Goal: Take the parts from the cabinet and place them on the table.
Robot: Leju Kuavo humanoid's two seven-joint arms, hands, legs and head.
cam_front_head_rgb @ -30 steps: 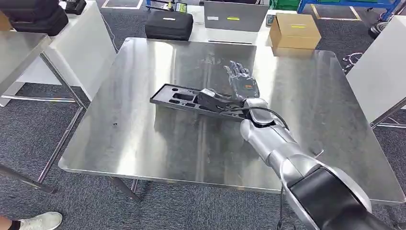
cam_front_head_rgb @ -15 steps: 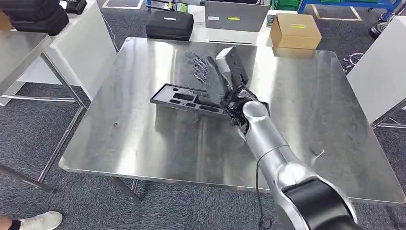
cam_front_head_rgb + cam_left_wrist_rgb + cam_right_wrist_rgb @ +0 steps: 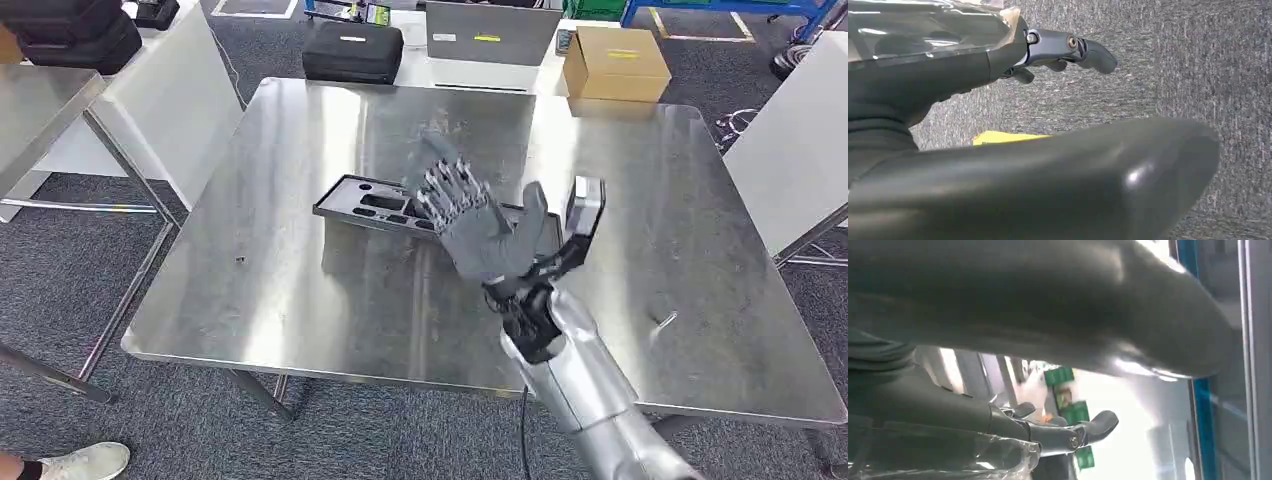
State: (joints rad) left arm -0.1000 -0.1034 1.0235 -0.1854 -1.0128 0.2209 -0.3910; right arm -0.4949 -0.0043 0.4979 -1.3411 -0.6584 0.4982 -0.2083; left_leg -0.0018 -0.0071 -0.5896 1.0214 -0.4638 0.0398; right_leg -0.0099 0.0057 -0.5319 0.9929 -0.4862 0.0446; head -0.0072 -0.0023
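Observation:
A black molded part tray (image 3: 372, 205) lies flat near the middle of the steel table (image 3: 300, 270). My right hand (image 3: 478, 228) is raised above the table in front of the tray's right end, palm turned up toward the camera, fingers spread, holding nothing. It hides the tray's right end. In the right wrist view the right hand's fingers (image 3: 1068, 432) are extended with nothing in them. In the left wrist view my left hand (image 3: 1068, 47) hangs over grey carpet with its fingers loosely extended, empty.
A cardboard box (image 3: 614, 62), a black case (image 3: 353, 50) and a grey bin (image 3: 490, 40) stand beyond the table's far edge. White tables flank it left (image 3: 160, 100) and right (image 3: 800, 150). A small screw-like item (image 3: 664, 321) lies near the right front.
My right hand has let go of the tray, lifted off it, pulled back toward me and rolled palm up. The tray stays where it lay.

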